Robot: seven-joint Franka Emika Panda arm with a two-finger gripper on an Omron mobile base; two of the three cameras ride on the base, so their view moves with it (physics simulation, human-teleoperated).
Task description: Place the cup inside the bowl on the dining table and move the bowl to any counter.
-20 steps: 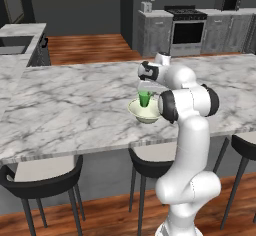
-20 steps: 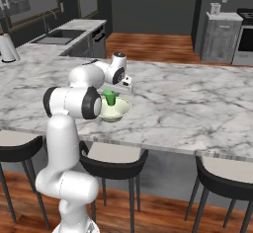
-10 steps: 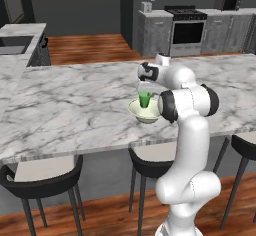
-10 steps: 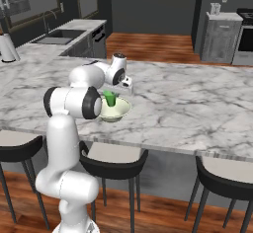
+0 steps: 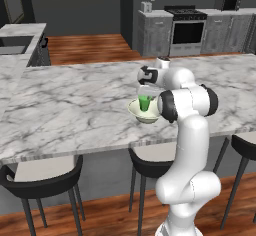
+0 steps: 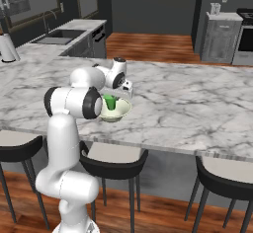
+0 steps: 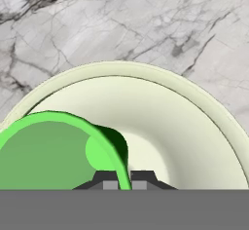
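The cup has moved lower into the bowl over the last sec: your fingers (image 7: pixel 123 181) stay clamped on the rim of the small bright green tapered cup (image 5: pixel 145 102), held inside the wide pale cream-green glossy bowl (image 6: pixel 118 112) on the white marble desk (image 5: pixel 75 105). Release looks next; bowl's move still ahead.

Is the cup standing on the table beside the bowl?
No, the green cup sits inside the bowl, with the gripper shut on the cup's rim.
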